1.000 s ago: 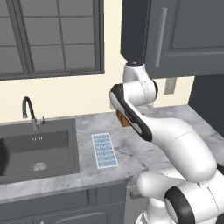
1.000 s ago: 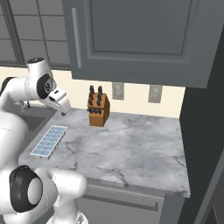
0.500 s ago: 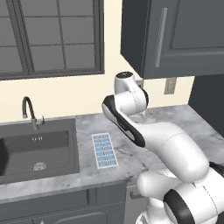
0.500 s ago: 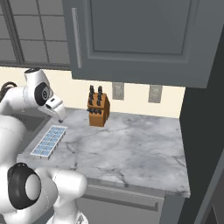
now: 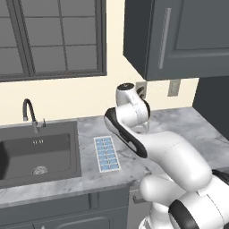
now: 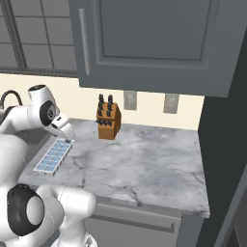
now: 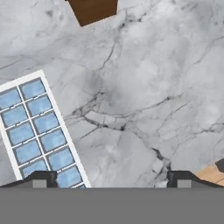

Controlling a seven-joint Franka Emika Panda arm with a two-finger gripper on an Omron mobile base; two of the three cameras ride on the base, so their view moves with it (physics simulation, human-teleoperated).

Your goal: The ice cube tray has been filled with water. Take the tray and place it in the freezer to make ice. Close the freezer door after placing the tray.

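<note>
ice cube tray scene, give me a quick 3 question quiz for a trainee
1. True or false: the ice cube tray lies flat on the counter.
2. What stands at the wall behind the counter in the right base view: A knife block, B kettle, C toaster?
3. Is the tool open or shut, and does it hold anything?

Key: 1 true. 2 A. 3 open, holding nothing; it hangs above the counter beside the tray.

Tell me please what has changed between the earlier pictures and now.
The arm swung left and lowered, bringing the gripper from near the knife block to above the counter beside the ice cube tray. Its jaws stayed open, holding nothing. The tray, knife block and sink did not move.
</note>
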